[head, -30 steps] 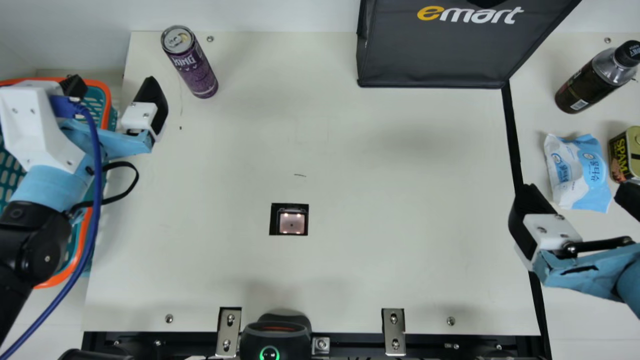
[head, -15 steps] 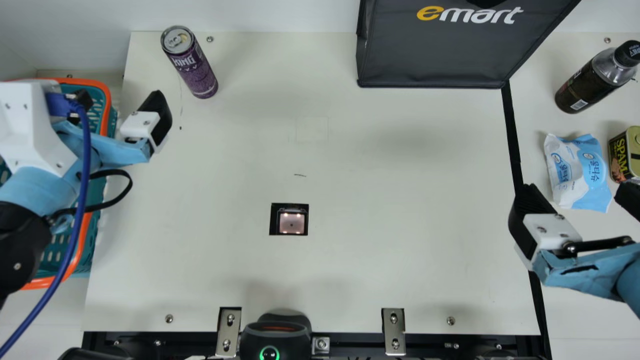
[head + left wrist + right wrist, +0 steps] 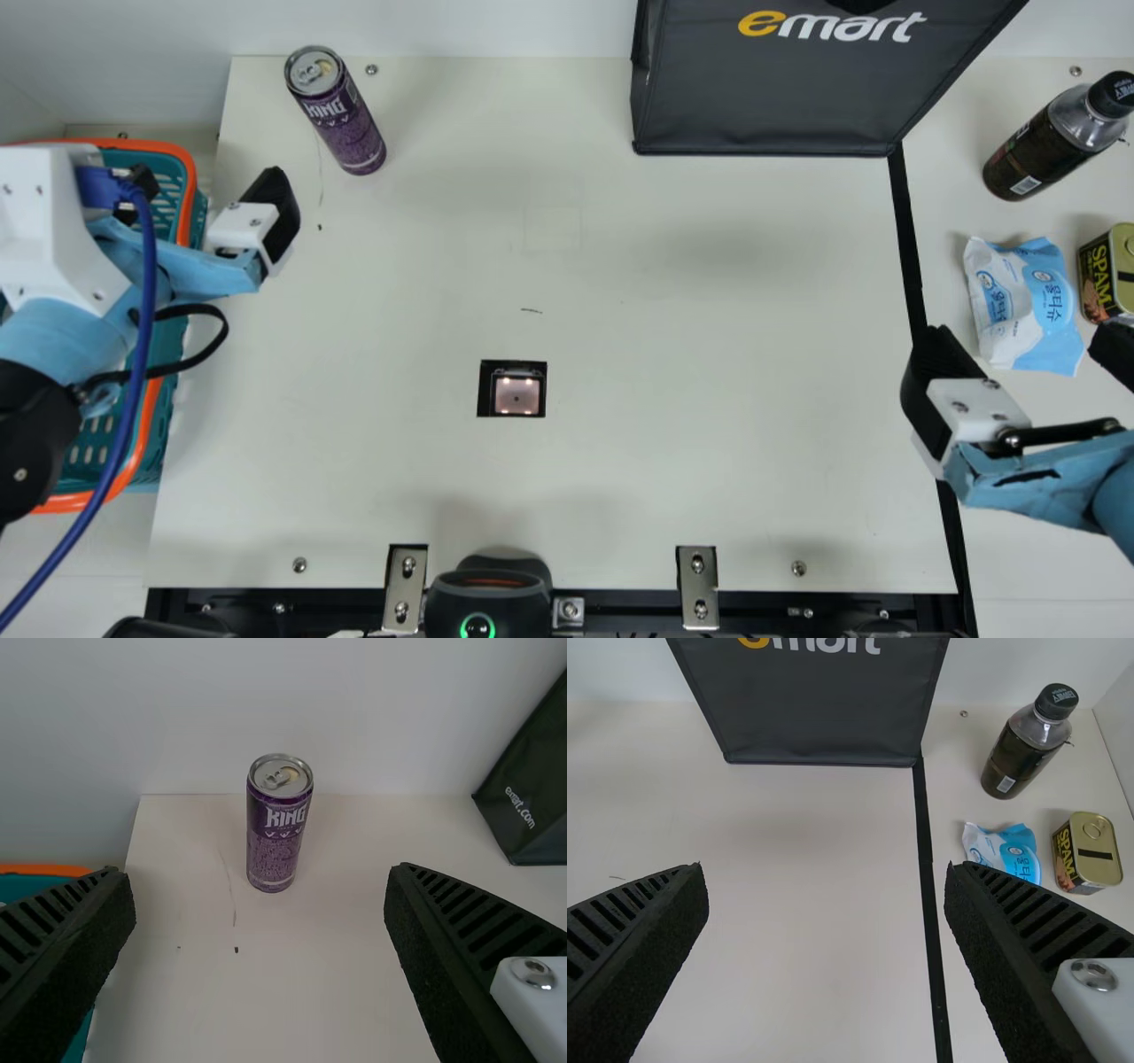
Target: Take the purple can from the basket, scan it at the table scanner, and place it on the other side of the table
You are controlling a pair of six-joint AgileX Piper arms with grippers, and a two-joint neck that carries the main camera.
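At left edge, teal basket (image 3: 189, 182) partly under my L gripper (image 3: 213, 195); upper L, purple can (image 3: 345, 124); upper R, blk bag (image 3: 771, 93); far R, bottle (image 3: 1032, 159), tin (image 3: 1099, 279), R gripper (image 3: 1019, 341); both spread.

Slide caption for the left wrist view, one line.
Open left hand facing an upright purple can on the cream table, basket alongside.

The left tool (image 3: 211, 184) and right tool (image 3: 1019, 341) both gape wide.

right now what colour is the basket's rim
The basket's rim is orange, best seen in the main view.
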